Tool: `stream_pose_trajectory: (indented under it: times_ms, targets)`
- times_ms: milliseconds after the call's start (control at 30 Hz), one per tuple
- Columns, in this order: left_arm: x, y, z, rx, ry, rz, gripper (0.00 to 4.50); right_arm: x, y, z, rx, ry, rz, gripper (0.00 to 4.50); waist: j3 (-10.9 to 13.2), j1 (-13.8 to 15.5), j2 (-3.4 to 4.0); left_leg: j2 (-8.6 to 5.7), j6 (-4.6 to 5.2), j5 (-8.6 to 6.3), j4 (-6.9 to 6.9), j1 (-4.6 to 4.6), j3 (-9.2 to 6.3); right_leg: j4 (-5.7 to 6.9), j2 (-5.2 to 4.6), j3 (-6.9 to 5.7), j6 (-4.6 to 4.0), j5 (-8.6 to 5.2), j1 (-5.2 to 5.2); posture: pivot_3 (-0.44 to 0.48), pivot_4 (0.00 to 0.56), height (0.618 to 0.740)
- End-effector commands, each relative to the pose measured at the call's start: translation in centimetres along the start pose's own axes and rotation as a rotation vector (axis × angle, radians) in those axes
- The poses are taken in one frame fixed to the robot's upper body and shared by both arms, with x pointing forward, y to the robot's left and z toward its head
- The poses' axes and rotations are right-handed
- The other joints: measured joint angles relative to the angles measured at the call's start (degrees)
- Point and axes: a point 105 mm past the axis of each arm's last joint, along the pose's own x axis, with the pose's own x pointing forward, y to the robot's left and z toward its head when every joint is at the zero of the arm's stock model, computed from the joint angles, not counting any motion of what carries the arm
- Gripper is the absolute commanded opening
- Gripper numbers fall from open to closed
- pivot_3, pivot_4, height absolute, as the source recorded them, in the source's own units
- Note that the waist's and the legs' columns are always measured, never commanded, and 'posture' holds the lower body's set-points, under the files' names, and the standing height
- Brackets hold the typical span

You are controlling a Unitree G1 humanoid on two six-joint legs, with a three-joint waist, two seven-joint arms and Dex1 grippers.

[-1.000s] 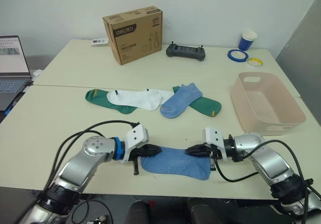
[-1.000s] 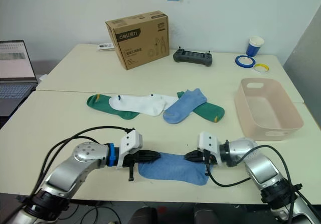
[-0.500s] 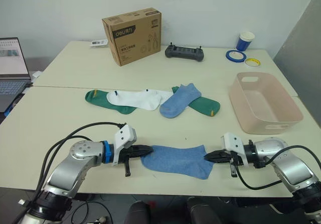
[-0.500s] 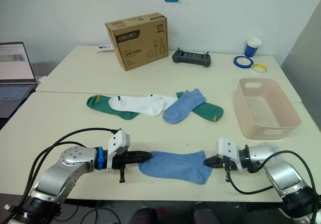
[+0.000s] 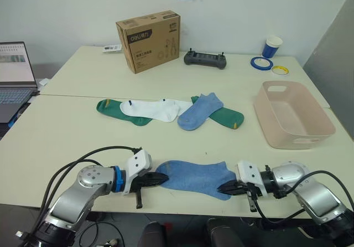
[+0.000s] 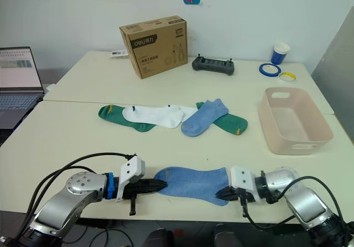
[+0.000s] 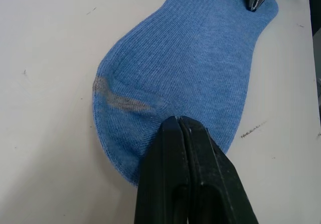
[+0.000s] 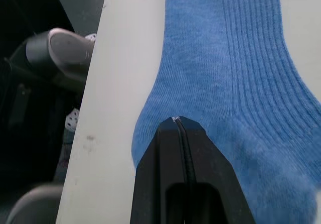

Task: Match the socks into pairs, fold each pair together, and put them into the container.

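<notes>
While a light blue sock point(image 5: 196, 176) lies flat near the bench's point(image 5: 72, 142) front edge, low in the frame, the left hand point(image 5: 160, 178) presses on its toe end and the right hand point(image 5: 224, 188) rests on its cuff end, fingers pressed together on the cloth. Mid-frame lie the other socks: green point(image 5: 113, 110), white point(image 5: 152, 109), blue point(image 5: 200, 111), green point(image 5: 228, 116), overlapping. The pink tub point(image 5: 293, 121) stands at right.
</notes>
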Motion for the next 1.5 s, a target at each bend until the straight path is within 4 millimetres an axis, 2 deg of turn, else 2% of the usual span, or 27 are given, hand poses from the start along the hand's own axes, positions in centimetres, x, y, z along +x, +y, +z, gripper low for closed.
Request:
stream_pose_trajectory:
  times_ms: [33, 67, 167, 267, 400, 500, 567, 600, 667, 733, 867, 900, 933, 1100, 1267, 1400, 1500]
  targets:
    - [-1.0, 0.3, -0.6, -0.056, 0.015, 0.038, 0.02, -1.5, -0.3, -0.6, -0.006, 0.042, -0.035, 0.00, -0.02, -0.04, 0.02, 0.00, 0.00, 0.00, 0.00, 0.01, 0.00, 0.00, 0.00, 0.01, 0.00, 0.00, 0.00, 0.000, 0.150, 0.740]
    - [-1.0, 0.2, -0.1, -0.073, -0.017, 0.038, 0.02, -1.8, -0.5, -0.4, -0.003, 0.033, -0.045, 0.00, -0.02, -0.06, 0.02, 0.01, 0.00, 0.00, 0.00, 0.01, 0.00, 0.00, 0.00, 0.00, 0.00, 0.00, 0.01, 0.000, 0.150, 0.740]
    - [-1.3, 0.3, 2.3, -0.137, -0.150, 0.050, 0.02, -2.9, -1.8, 1.9, 0.040, -0.073, -0.118, 0.00, 0.00, -0.09, 0.02, 0.00, 0.00, 0.00, 0.01, -0.03, 0.01, 0.03, 0.00, 0.02, 0.00, 0.02, 0.03, 0.000, 0.150, 0.740]
    - [-2.2, 1.2, 3.2, -0.209, -0.218, 0.109, 0.02, -4.2, -2.9, 3.8, 0.149, -0.193, -0.186, 0.00, 0.01, -0.15, 0.00, 0.01, 0.00, 0.00, 0.03, -0.10, -0.02, 0.06, 0.01, 0.01, 0.04, 0.05, 0.05, 0.000, 0.150, 0.740]
    - [-4.4, 2.6, 4.6, -0.344, -0.372, 0.207, 0.02, -6.1, -4.0, 4.5, 0.266, -0.295, -0.303, 0.00, 0.01, -0.11, 0.00, 0.03, 0.00, 0.00, -0.01, -0.13, -0.12, 0.06, 0.04, -0.09, 0.21, 0.14, 0.05, 0.000, 0.150, 0.740]
    - [-6.6, 5.4, 3.9, -0.364, -0.439, 0.424, 0.63, -7.3, -6.7, 3.3, 0.253, -0.300, -0.542, 0.62, 0.00, -0.11, 0.00, 0.02, 0.01, 0.00, -0.04, -0.13, -0.12, 0.02, 0.04, -0.09, 0.29, 0.17, 0.05, 0.000, 0.150, 0.740]
    - [-7.3, 6.2, 3.3, -0.373, -0.453, 0.510, 1.23, -7.6, -7.5, 2.7, 0.245, -0.300, -0.626, 1.29, 0.01, -0.14, 0.00, 0.00, 0.01, 0.00, -0.03, -0.13, -0.12, 0.03, 0.04, -0.07, 0.29, 0.18, 0.04, 0.000, 0.150, 0.740]
    - [-8.0, 7.2, 2.0, -0.377, -0.448, 0.626, 1.58, -8.0, -8.2, 1.6, 0.220, -0.273, -0.720, 1.65, 0.00, -0.13, 0.00, -0.02, 0.00, 0.00, -0.02, -0.13, -0.10, 0.03, 0.05, -0.05, 0.27, 0.18, 0.03, 0.000, 0.150, 0.740]
    - [-8.3, 7.7, -0.5, -0.418, -0.444, 0.773, 2.24, -7.7, -8.5, 0.4, 0.187, -0.258, -0.819, 2.38, -0.02, -0.14, 0.01, -0.04, 0.00, 0.00, 0.01, -0.11, -0.04, 0.01, 0.02, 0.00, 0.26, 0.17, 0.06, 0.000, 0.150, 0.740]
    - [-7.9, 7.3, -1.5, -0.422, -0.437, 0.807, 2.87, -7.2, -8.3, 0.1, 0.170, -0.260, -0.842, 3.08, -0.02, -0.15, 0.01, -0.04, 0.00, 0.00, -0.02, -0.12, 0.04, -0.03, 0.01, 0.06, 0.31, 0.20, 0.05, 0.000, 0.150, 0.740]
    - [-7.7, 6.9, -1.7, -0.419, -0.449, 0.833, 4.23, -7.0, -8.7, 0.3, 0.151, -0.277, -0.895, 4.49, -0.01, -0.13, 0.00, -0.02, 0.00, 0.00, -0.03, -0.19, 0.02, 0.03, 0.03, 0.04, 0.32, 0.21, -0.02, 0.000, 0.150, 0.740]
    - [-7.6, 7.0, -1.7, -0.410, -0.447, 0.839, 4.47, -6.8, -8.9, 0.6, 0.145, -0.287, -0.904, 4.50, -0.01, -0.14, 0.00, -0.02, 0.00, 0.00, -0.04, -0.16, 0.02, 0.03, 0.03, 0.05, 0.28, 0.21, -0.01, 0.000, 0.150, 0.740]
    - [-7.6, 7.0, -1.6, -0.403, -0.446, 0.842, 4.47, -6.7, -9.1, 0.9, 0.140, -0.295, -0.910, 4.50, -0.01, -0.15, 0.00, -0.01, 0.00, 0.00, -0.03, -0.11, 0.01, 0.04, 0.04, 0.05, 0.04, 0.14, 0.02, 0.000, 0.150, 0.740]
    - [-5.8, 7.5, 0.8, -0.266, -0.400, 0.732, 4.47, -6.0, -9.5, 2.6, 0.111, -0.315, -0.893, 4.50, -0.01, -0.16, 0.00, -0.03, 0.00, 0.01, 0.03, -0.12, 0.06, 0.02, 0.04, 0.10, 0.01, 0.18, 0.01, 0.000, 0.150, 0.740]
    - [-3.0, 9.2, 5.9, -0.093, -0.372, 0.593, 4.47, -5.6, -10.0, 4.9, 0.120, -0.350, -0.829, 4.50, -0.01, 0.23, 0.00, -0.04, -0.01, 0.01, 0.02, -0.18, 0.02, 0.01, 0.05, 0.06, 0.30, 0.34, 0.02, 0.000, 0.150, 0.740]
    - [-0.3, 10.2, 7.9, 0.010, -0.308, 0.485, 4.47, -4.8, -10.2, 6.5, 0.119, -0.358, -0.785, 4.50, -0.01, 0.10, 0.00, -0.06, 0.00, 0.01, 0.00, -0.19, 0.02, -0.02, 0.08, 0.07, 0.36, 0.35, 0.01, 0.000, 0.150, 0.740]
    - [2.8, 11.1, 8.9, 0.090, -0.238, 0.403, 4.47, -4.1, -10.5, 7.2, 0.118, -0.362, -0.799, 4.50, -0.01, 0.03, 0.00, -0.04, 0.00, 0.00, -0.05, -0.21, -0.01, -0.02, 0.16, 0.07, 0.36, 0.34, -0.02, 0.000, 0.150, 0.740]
